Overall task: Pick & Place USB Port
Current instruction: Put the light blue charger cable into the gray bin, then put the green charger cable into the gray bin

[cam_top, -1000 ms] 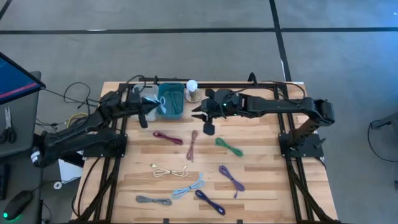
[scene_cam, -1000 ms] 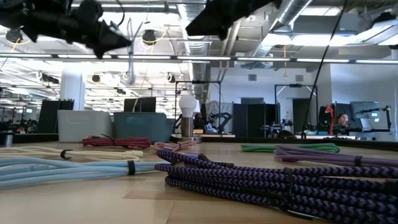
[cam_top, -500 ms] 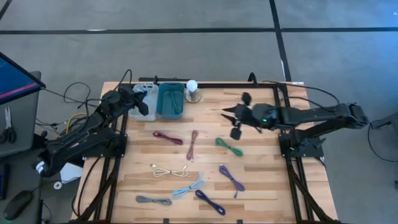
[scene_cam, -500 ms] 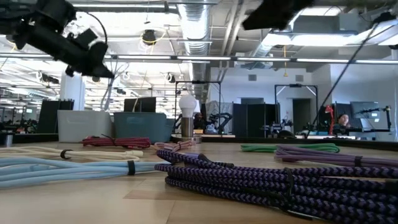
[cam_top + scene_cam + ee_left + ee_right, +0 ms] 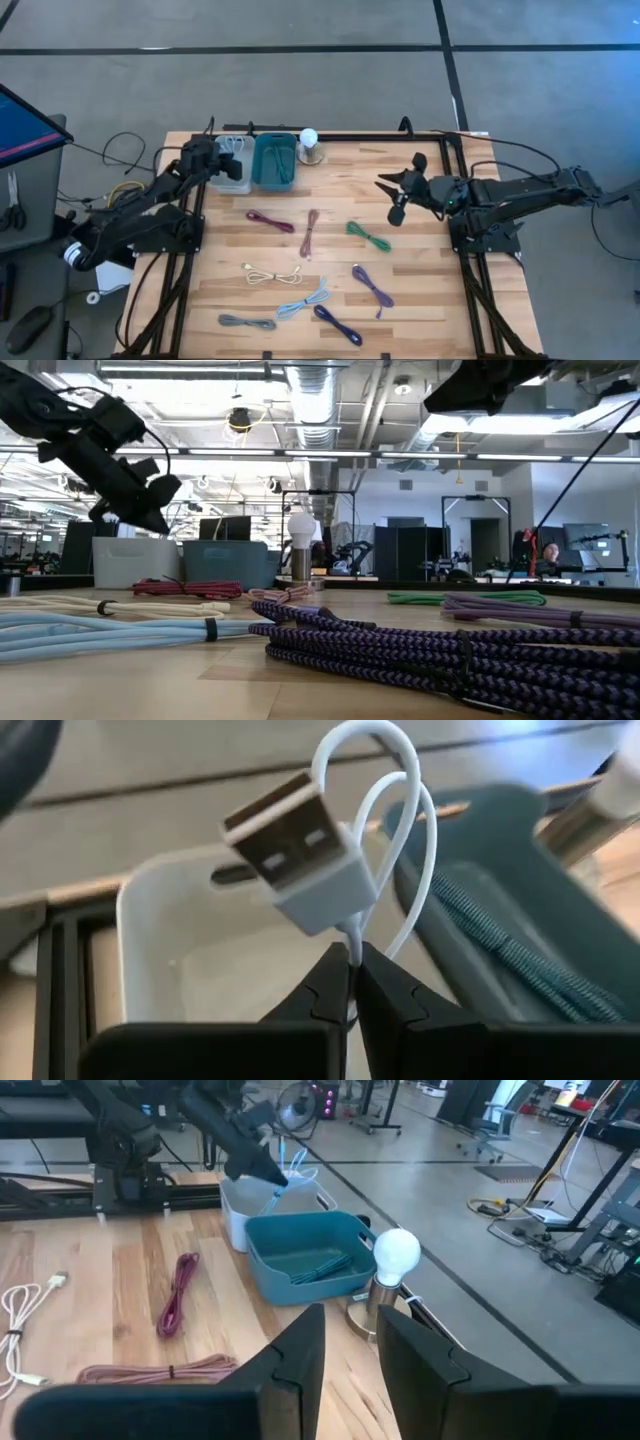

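Note:
My left gripper is shut on a white USB cable above the white bin at the table's far left. The cable's plug sticks out past the fingertips. A teal bin with a cable inside stands right beside the white bin. My right gripper hovers open and empty over the table's right half, pointing toward the bins. In the right wrist view the left gripper and the white cable show over the white bin. My left gripper pinches the white cable's cord just behind the plug between its two fingertips. The fingers slant down from the table's near left. Plug and cord loops stand out beyond the fingertips, lifted clear over the white bin.
Several bundled cables lie on the wooden table: maroon, pink, green, cream, purple, light blue, grey, dark purple. A light bulb on a stand is right of the teal bin.
My left gripper, still shut on the white cable, has gone down and toward the table's left, from beside the teal bin to over the white bin, tipping downward. My right gripper has drawn back from the teal bin toward the table's right edge.

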Robot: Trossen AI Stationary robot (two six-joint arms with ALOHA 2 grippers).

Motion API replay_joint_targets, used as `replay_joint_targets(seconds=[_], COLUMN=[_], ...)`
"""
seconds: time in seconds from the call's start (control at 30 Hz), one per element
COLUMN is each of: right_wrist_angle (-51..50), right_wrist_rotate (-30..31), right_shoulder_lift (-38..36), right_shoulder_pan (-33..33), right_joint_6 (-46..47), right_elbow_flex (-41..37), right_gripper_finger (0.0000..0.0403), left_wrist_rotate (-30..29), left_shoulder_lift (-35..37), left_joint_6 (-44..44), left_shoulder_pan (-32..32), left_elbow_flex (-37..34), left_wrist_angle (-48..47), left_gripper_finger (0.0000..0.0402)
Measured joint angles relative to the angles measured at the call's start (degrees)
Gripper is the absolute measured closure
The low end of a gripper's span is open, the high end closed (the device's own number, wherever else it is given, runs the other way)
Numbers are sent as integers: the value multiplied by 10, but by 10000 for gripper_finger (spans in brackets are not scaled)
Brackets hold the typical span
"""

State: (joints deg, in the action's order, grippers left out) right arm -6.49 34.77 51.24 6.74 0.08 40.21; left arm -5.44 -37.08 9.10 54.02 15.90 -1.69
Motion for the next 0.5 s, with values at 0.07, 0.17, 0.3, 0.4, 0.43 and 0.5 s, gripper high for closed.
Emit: replay_joint_targets(seconds=[0.07, 0.17, 0.3, 0.4, 0.43, 0.5], right_wrist_angle=[0, -1, -11, -16, -17, -17], right_wrist_rotate=[0, 0, 0, 0, 0, 0], right_shoulder_lift=[0, 0, 0, 0, 0, 0], right_shoulder_pan=[0, 0, 0, 0, 0, -1], right_joint_6=[0, 0, 0, 0, 0, 0], right_elbow_flex=[0, 0, 0, 0, 0, 0], right_gripper_finger=[316, 316, 316, 316, 316, 316], left_wrist_rotate=[0, -4, -5, -5, -2, 20], left_shoulder_lift=[-14, -24, -23, -23, -23, -23], left_joint_6=[0, 0, -1, -1, -1, -2], left_shoulder_pan=[1, 1, 1, 1, 1, 1], left_elbow_flex=[0, 0, 0, 0, 0, 0], left_wrist_angle=[2, 4, 12, 24, 30, 44], left_gripper_finger=[373, 353, 324, 304, 298, 288])
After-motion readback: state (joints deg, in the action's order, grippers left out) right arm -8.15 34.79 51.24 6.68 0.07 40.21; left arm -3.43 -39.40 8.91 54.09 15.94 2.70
